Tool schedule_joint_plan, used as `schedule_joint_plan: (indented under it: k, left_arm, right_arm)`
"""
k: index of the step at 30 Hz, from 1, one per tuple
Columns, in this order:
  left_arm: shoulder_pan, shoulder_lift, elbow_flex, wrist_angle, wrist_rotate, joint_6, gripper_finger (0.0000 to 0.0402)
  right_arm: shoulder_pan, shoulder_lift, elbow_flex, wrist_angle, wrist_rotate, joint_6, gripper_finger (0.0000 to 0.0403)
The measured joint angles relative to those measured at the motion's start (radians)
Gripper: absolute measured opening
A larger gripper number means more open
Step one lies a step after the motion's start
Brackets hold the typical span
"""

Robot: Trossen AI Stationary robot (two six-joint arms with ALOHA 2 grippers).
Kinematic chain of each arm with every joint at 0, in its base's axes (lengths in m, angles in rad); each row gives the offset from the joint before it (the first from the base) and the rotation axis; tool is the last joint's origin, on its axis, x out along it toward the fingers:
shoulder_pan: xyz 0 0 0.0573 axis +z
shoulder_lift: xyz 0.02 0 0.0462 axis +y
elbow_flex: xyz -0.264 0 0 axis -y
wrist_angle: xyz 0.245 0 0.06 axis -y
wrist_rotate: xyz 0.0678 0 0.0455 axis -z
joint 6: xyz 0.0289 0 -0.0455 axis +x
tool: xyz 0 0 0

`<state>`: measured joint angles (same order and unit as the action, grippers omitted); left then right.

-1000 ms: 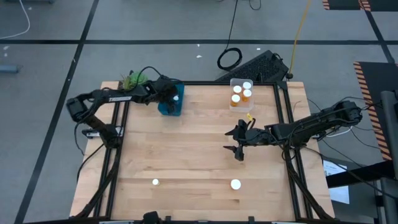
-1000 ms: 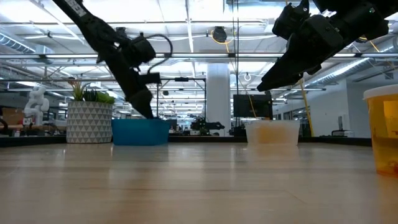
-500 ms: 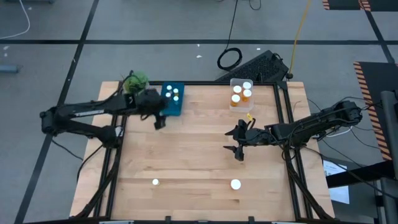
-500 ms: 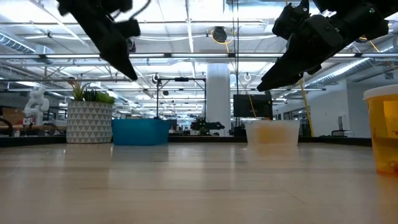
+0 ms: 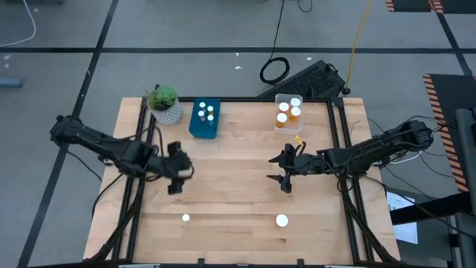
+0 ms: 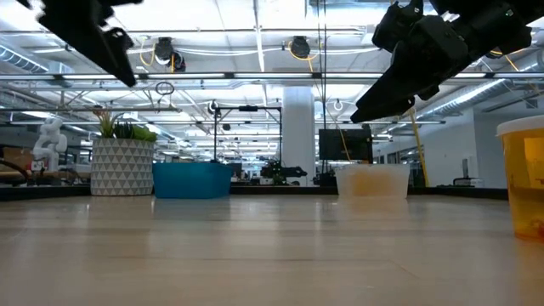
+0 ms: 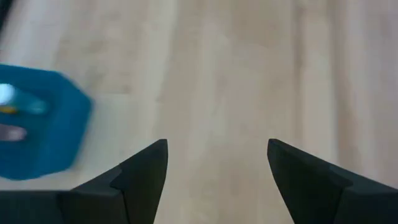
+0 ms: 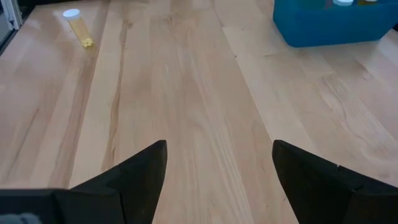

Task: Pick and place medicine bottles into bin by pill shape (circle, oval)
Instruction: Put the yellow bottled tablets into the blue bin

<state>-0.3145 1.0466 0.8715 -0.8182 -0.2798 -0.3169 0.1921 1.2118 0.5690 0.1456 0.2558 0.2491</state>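
Wooden table: left gripper near left edge, fingers spread, empty; right gripper just right of centre, likewise spread; two white-capped medicine bottles along front edge.

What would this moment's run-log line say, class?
left gripper: open, empty, over table | right gripper: open, empty, mid-table | blue bin: bottles inside | clear bin: bottles inside | two bottles loose

A light wooden table carries a blue rectangular bin with white-capped bottles inside, beside a green potted plant. A clear plastic bin holds orange bottles. Two white-capped bottles stand near the front edge. The left gripper hovers left of centre; the right gripper hovers right of centre.
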Motion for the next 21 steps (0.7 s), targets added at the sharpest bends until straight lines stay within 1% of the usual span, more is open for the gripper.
schedule_joint_plan:
  k: [5,8,11,18,21]
  left_arm:
    - [-0.174,0.029,0.005,0.005,-0.003,-0.131,0.028]
    - [-0.261,0.076,0.015,-0.002,-0.003,-0.198,0.028]
    - [-0.333,0.138,0.06,0.004,-0.001,-0.244,0.0274]
    - [-0.435,0.331,0.216,-0.057,0.046,-0.304,0.0229]
    - [-0.457,0.405,0.26,-0.089,0.059,-0.339,0.022]
  right_arm:
    - [-0.002,0.0,0.0,0.009,0.001,-0.007,0.0283]
    - [-0.003,0.0,0.0,0.008,0.002,-0.015,0.0283]
    - [-0.003,0.0,0.0,0.008,0.002,-0.021,0.0283]
    - [-0.003,0.0,0.0,0.008,0.002,-0.022,0.0283]
    - [-0.003,0.0,0.0,0.008,0.002,-0.022,0.0283]
